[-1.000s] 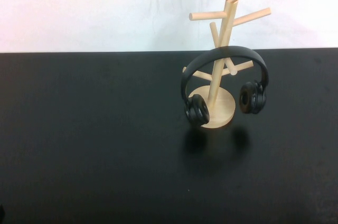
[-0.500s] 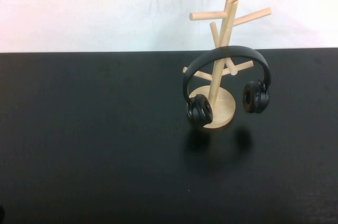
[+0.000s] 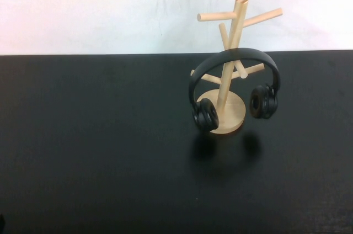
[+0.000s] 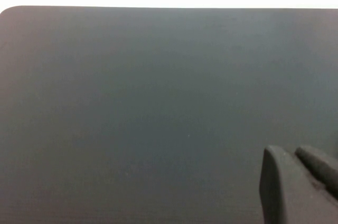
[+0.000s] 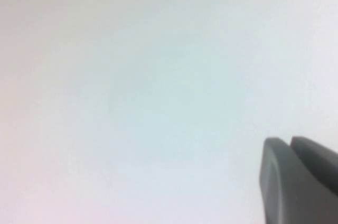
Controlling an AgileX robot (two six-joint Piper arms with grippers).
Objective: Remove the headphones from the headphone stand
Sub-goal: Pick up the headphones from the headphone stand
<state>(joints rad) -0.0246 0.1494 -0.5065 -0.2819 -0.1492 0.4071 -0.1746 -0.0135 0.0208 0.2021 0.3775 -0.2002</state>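
Observation:
The black headphones (image 3: 237, 52) hang by their headband over a peg of the light wooden headphone stand (image 3: 232, 28), right of the table's middle in the high view. One ear cup (image 3: 206, 115) hangs in front of the round base (image 3: 235, 113), the other (image 3: 263, 101) to its right. Neither gripper shows in the high view. My left gripper (image 4: 288, 153) is shut and empty over bare black table, far from the stand. My right gripper (image 5: 288, 141) is shut and empty, with only a white surface behind it.
The black table (image 3: 99, 145) stretches wide to the left of the stand and in front of it. A white wall (image 3: 88, 8) rises behind the table's far edge. A small dark part (image 3: 1, 223) shows at the bottom left corner.
The headphones sway a little on the peg: slightly right half a second ago, now back left. The stand has not moved.

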